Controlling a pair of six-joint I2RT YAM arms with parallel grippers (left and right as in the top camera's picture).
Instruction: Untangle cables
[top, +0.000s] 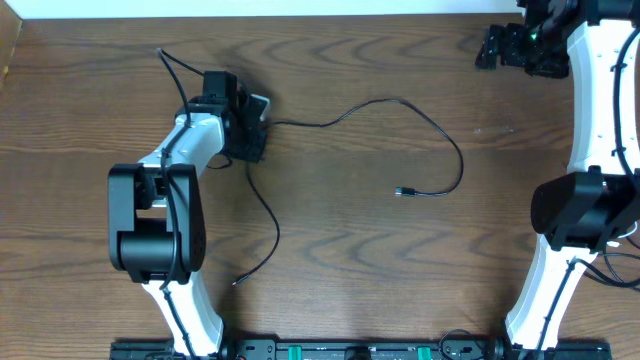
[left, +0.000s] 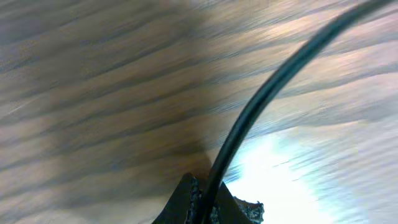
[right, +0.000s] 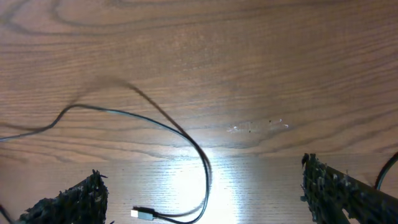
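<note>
Currently the thin black cord (top: 440, 130) lies on the brown wood-grain tabletop (top: 350, 270). It runs from the left tool (top: 250, 128) rightward in a wide loop through the middle and curls back to a small plug end (top: 402, 192). The arm's own black cable loops out past the tool toward the far left corner. Another stretch of the same thin black cord (top: 272, 225) drops from under the same tool toward the near edge, its free end loose on the wood.

Left tool (left: 205, 205): closed, fingertips pinched tight on the black cord (left: 267, 93), which rises out of the grip and curves away up right. The tool sits low at the tabletop.

Right tool (top: 500, 45): far right corner, well apart from the cord, jaws spread wide, nothing in them. In its wrist view the right tool (right: 208, 196) has its two dark fingers (right: 68, 202) at either side of the picture, with the cord loop (right: 186, 137) and plug (right: 143, 213) lying on the wood between them, untouched.
</note>
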